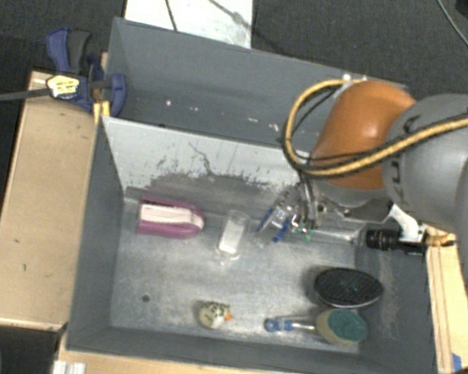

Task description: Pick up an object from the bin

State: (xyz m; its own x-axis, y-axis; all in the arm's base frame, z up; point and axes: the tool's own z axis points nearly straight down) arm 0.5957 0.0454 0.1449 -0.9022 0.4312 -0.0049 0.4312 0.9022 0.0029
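We look down on a large grey robot arm (453,166) that reaches in from the right, its wrist capped by a rounded orange cover (362,124) with yellow and black cables (297,121) looped round it. Under it is a grey metal bin (198,86) with sloping walls and a scuffed flat floor. The arm's tip comes down over the far middle of the bin floor, close to the far wall. The jaws are there, but we cannot tell whether they are open or closed, or whether they have hold of anything. At the far left of the floor lies a purple and white block (171,219), long side running left to right. At the right, beneath the arm, a black round disc (348,288) lies flat. Just near of it is a teal round pad (344,326) with a short blue handle (285,327) pointing left. A small clear cup (232,232) sits between the purple block and the jaws. Near the front wall, at the middle, rests a small pale ball (212,315) with an orange spot. Smallest is a slim blue thing (274,226), tilted, right at the tip of the jaws; we cannot tell if they touch it.
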